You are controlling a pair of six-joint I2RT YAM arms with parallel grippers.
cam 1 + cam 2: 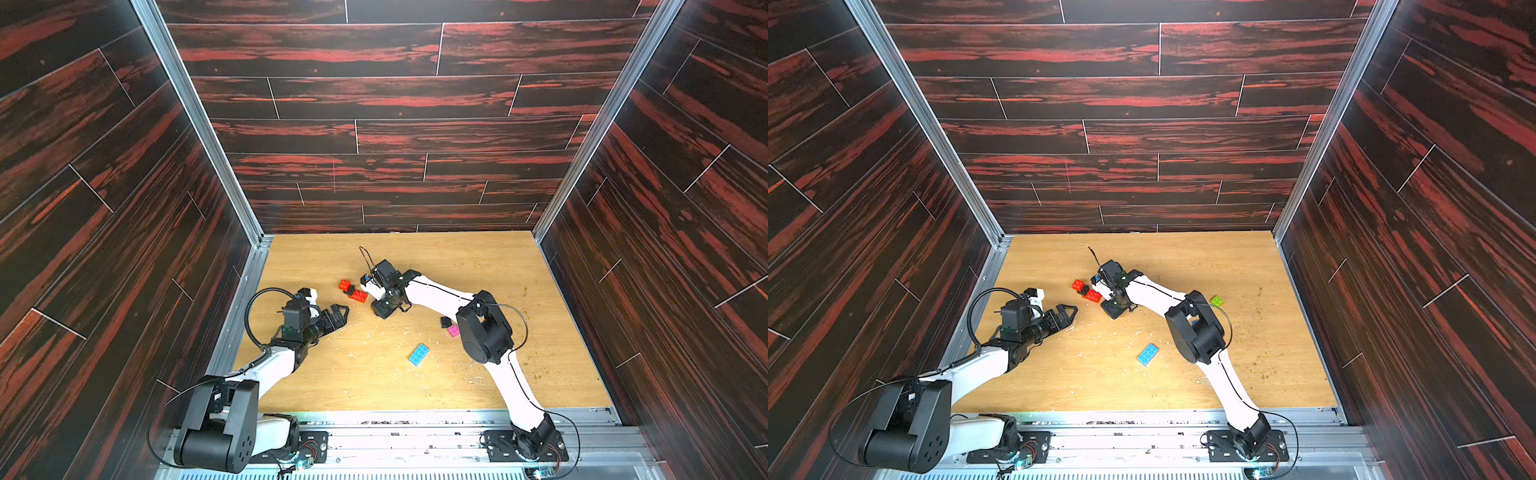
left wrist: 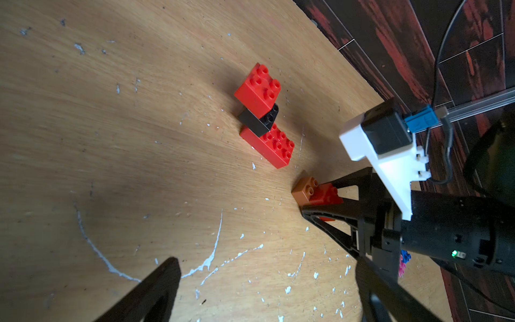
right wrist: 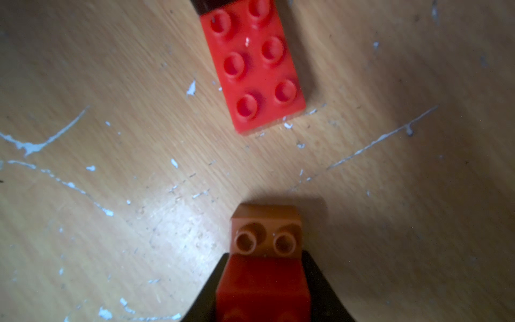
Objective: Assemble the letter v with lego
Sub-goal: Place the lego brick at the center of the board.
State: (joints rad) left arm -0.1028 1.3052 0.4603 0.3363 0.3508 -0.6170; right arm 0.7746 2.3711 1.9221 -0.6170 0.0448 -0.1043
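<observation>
On the wooden table (image 1: 374, 386) lies a joined row of lego: a square red brick (image 2: 257, 89), a black brick (image 2: 262, 120) and a long red brick (image 2: 274, 145). A short gap from the long one's end, my right gripper (image 3: 263, 267) is opening around a red brick (image 3: 263, 284) that sits on top of an orange-brown brick (image 3: 264, 223); that pair is low at the table. In a top view the right gripper (image 1: 372, 297) stands just right of the row (image 1: 358, 296). My left gripper (image 1: 338, 318) is open and holds nothing, left of the row and nearer the front.
A long light blue brick (image 1: 418, 354) lies in the middle front. A black brick (image 1: 446, 321) and a pink brick (image 1: 453, 330) lie beside the right arm's elbow, with a green brick (image 1: 1216, 300) behind it. Dark walls close three sides.
</observation>
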